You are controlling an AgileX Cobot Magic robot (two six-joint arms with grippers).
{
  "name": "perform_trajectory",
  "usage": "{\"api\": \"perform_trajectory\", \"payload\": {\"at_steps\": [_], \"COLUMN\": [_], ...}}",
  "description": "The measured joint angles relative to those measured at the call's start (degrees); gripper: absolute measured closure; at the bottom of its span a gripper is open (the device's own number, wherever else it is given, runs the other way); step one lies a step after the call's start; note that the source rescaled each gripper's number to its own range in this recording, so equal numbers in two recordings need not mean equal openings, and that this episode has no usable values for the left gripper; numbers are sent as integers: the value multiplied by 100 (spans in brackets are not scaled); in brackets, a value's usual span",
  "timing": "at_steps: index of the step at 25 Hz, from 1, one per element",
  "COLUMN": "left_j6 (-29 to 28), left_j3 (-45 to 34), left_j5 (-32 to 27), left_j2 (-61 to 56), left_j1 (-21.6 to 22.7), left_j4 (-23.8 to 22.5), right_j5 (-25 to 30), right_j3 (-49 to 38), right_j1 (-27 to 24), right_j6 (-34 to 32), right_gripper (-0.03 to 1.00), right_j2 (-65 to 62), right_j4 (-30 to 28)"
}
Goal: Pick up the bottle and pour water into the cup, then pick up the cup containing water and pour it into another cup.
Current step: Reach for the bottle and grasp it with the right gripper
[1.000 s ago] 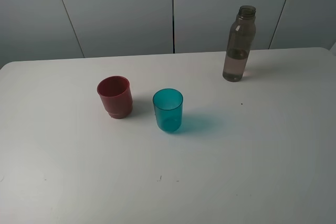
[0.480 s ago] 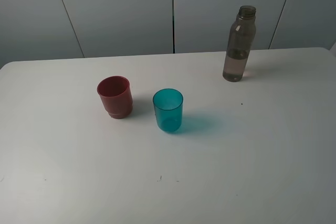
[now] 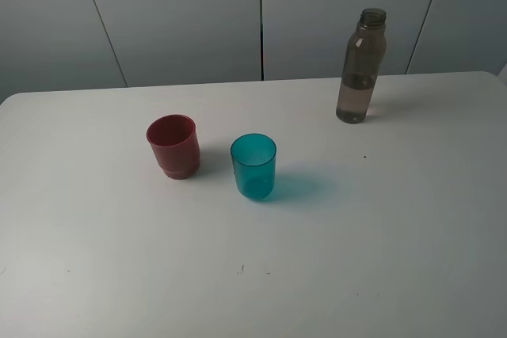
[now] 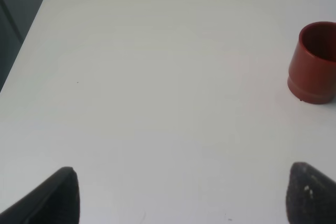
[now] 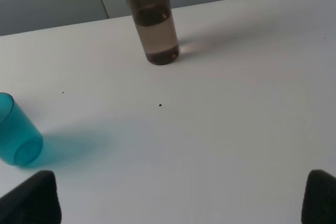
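Observation:
The smoky grey-brown bottle (image 3: 361, 66) stands upright at the table's far right, uncapped, with water in its lower part; the right wrist view shows its lower half (image 5: 154, 30). The teal cup (image 3: 253, 166) stands near the middle, also at the edge of the right wrist view (image 5: 16, 139). The red cup (image 3: 173, 146) stands left of it, seen too in the left wrist view (image 4: 314, 63). Neither arm appears in the exterior view. My left gripper (image 4: 181, 195) is open over bare table, away from the red cup. My right gripper (image 5: 181, 198) is open, short of the bottle.
The white table (image 3: 372, 243) ends at a far edge against grey wall panels (image 3: 182, 17). Its left corner and edge (image 4: 37, 19) show in the left wrist view. A small dark speck (image 3: 364, 157) lies between bottle and teal cup.

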State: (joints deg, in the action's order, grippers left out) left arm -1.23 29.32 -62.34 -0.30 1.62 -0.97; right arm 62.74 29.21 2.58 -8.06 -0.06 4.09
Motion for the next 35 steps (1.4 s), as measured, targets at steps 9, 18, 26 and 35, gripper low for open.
{"api": "perform_trajectory", "payload": {"at_steps": [9, 18, 26, 35], "left_j6": [0, 0, 0, 0], "left_j3": [0, 0, 0, 0], "left_j5": [0, 0, 0, 0], "left_j2": [0, 0, 0, 0], "left_j1": [0, 0, 0, 0], "left_j4": [0, 0, 0, 0], "right_j5": [0, 0, 0, 0], "right_j3": [0, 0, 0, 0], "right_j1": [0, 0, 0, 0], "right_j6": [0, 0, 0, 0], "right_gripper": [-1, -1, -1, -1], "right_j2": [0, 0, 0, 0], "right_j4": [0, 0, 0, -54]}}
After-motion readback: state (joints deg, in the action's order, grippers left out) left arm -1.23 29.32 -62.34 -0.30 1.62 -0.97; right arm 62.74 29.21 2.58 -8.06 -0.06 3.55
